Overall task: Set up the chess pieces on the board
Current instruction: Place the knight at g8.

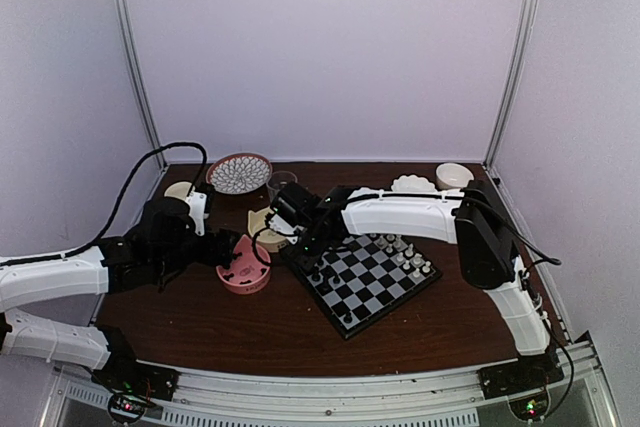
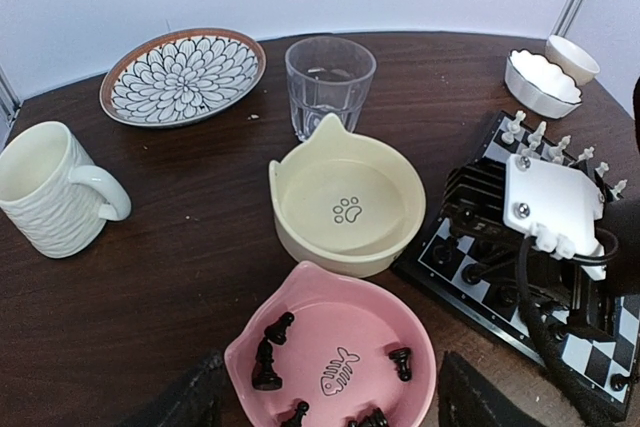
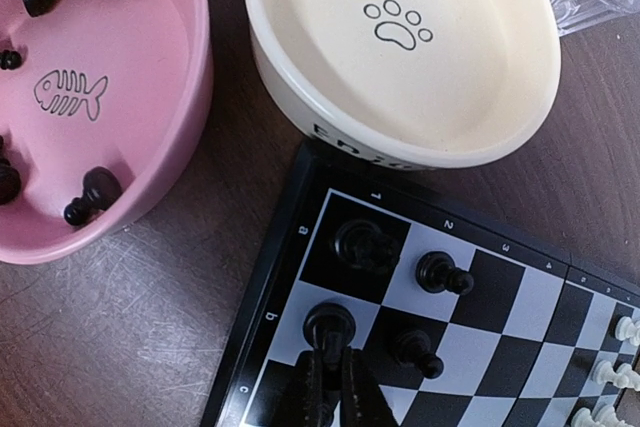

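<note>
Pink bowl, lower centre, holds loose chess pieces. Board shows black-and-grey checks. Left gripper stands wide; right gripper pinches a black piece.

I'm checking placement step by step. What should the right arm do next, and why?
Probably open the right end effector and lift straight up. It is shut on a black piece that already stands upright on a light square of the board, beside three other black pieces. More wait in the pink bowl.
</note>
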